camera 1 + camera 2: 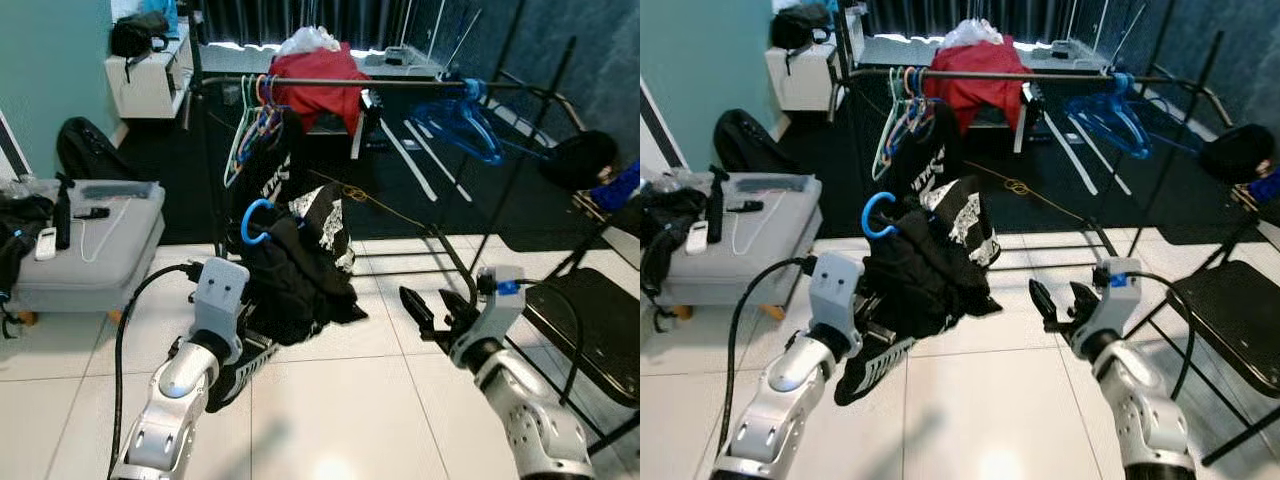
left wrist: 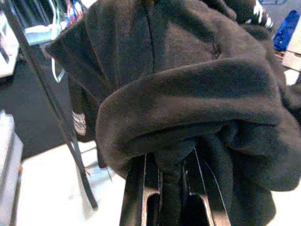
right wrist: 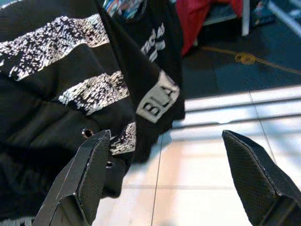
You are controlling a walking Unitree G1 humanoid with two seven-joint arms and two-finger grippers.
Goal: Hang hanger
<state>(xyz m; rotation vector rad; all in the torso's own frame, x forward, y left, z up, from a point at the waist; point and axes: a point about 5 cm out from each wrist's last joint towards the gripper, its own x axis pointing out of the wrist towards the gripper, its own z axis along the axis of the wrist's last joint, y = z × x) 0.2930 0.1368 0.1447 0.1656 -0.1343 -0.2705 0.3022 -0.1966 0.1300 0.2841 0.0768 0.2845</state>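
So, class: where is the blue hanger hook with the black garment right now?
In the left eye view the blue hanger hook tops the black garment held by the left gripper, left of centre, below the rail.

The left arm is seen at the lower left of the head view, bent upward, and its left gripper is closed on dark cloth. At the lower right, the right gripper is held with fingers spread wide.

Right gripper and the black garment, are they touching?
Apart. In the right wrist view the right gripper has its jaws spread wide with bare floor tile between them, and the black garment hangs beyond the near fingertip, not pinched by either one.
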